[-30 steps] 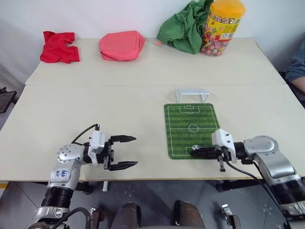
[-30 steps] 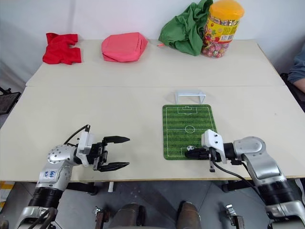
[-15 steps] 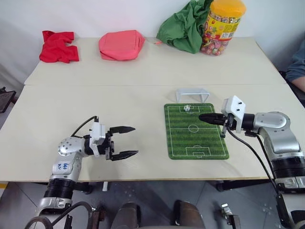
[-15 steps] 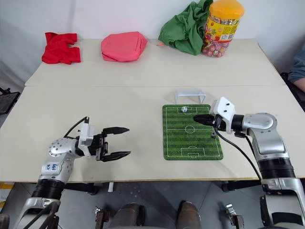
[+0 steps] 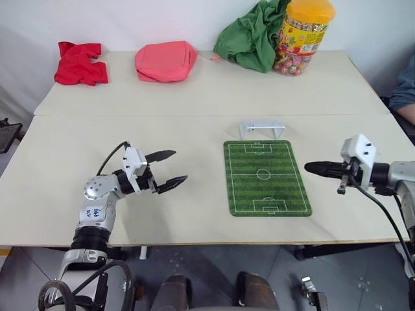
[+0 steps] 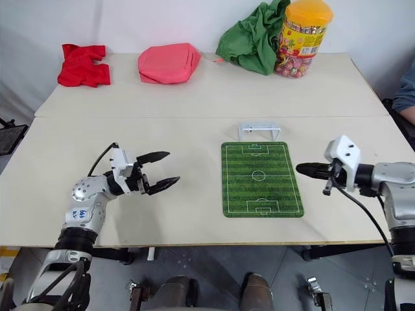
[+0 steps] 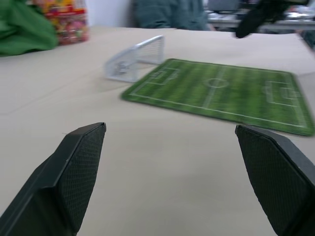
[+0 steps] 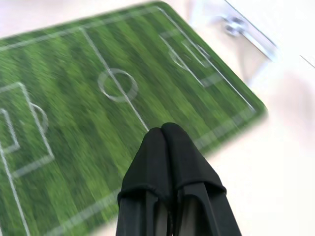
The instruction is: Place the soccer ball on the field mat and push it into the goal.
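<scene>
Since the earlier pictures, the right gripper [image 5: 310, 168] has pulled back off the mat [image 5: 266, 178] to its right edge, and the ball has gone from the far penalty box. On the table [image 5: 194, 97], the mat lies just ahead and left of that gripper's tips, which are pressed together on nothing, a blunt point suited to nudging. The left gripper [image 5: 178, 166] hangs spread wide and empty, well left of the mat, apparently kept out of the way. The goal [image 5: 261, 128] stands at the mat's far end; a small blurred ball [image 8: 235, 23] seems to rest inside it, so the push looks done.
</scene>
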Motion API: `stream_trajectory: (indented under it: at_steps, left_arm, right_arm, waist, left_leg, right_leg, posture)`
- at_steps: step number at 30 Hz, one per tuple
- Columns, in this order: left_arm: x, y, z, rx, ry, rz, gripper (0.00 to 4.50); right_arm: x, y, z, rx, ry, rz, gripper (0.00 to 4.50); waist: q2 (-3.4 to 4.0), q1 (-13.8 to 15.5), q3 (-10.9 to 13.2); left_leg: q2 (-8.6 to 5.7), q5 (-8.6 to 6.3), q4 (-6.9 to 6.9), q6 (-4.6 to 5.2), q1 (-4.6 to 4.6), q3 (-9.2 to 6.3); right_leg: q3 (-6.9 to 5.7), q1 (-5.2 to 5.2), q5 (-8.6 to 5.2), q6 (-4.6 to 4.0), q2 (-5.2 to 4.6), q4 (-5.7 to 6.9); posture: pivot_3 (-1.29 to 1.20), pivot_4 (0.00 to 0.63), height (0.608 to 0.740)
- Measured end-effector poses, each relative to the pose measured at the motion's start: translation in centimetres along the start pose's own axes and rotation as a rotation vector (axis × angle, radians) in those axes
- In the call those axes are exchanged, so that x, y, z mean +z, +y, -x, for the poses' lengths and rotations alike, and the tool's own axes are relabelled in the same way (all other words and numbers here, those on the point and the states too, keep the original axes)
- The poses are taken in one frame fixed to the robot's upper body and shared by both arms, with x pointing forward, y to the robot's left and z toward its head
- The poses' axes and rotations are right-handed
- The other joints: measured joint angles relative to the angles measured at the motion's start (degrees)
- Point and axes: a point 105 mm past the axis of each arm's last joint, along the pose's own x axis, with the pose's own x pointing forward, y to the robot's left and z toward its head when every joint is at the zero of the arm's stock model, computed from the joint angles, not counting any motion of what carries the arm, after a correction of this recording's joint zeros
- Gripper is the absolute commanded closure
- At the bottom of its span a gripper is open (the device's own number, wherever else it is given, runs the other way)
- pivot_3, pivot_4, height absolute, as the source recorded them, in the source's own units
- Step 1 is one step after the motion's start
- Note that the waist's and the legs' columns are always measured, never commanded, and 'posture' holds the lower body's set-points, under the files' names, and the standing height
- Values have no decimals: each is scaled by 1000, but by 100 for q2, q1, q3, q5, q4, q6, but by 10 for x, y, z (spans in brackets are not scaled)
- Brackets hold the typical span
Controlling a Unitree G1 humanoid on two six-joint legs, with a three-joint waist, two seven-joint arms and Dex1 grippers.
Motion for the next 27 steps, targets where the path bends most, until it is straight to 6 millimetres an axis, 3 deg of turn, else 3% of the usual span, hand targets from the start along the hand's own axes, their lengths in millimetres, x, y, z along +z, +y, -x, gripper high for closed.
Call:
stream_trajectory:
  at_steps: [1, 4, 8, 15, 18, 27]
  left_arm:
    - [2, 4, 1, 19, -3, -4, 0]
    - [2, 12, 6, 64, 6, 7, 0]
    - [-3, 26, 24, 152, 57, 45, 0]
    - [-11, 23, 39, 148, 100, 92, 0]
    - [-10, 24, 51, 158, 113, 91, 0]
    - [-2, 29, 59, 193, 93, 67, 0]
  right_arm:
    - [-1, -3, 5, -9, -6, -9, 4467]
    - [-9, -9, 23, -21, 16, -32, 3858]
    - [-29, -22, 50, -92, 67, -69, 2503]
    - [-40, -37, 66, -173, 62, -68, 90]
    - [-48, -37, 73, -199, 62, -80, 37]
    - [-52, -32, 74, -272, -48, -84, 37]
  waist:
    - [0, -3, 0]
    - [0, -14, 0]
    - [-1, -41, 0]
    - [0, -139, 0]
    - [0, -144, 0]
    - [0, -130, 0]
  left_leg:
    - [0, 0, 0, 0, 0, 0]
    - [0, 0, -1, 0, 0, 0]
    - [-1, 0, -1, 0, 0, 1]
    - [2, 0, -7, -1, 3, 1]
    - [1, 0, -12, -1, 4, 2]
    - [2, 0, -17, -1, 6, 1]
  right_leg:
    - [0, 0, 0, 0, 0, 0]
    - [0, 0, 0, 0, 0, 0]
    - [0, 0, 0, 0, 0, -1]
    - [0, 0, 0, 0, 0, -1]
    - [0, 1, 0, 0, 0, -5]
    - [-1, 2, 0, 0, 0, -7]
  posture:
    - [0, 150, 740]
    - [0, 150, 740]
    - [0, 150, 740]
    - [0, 150, 740]
    - [0, 150, 740]
    - [0, 150, 740]
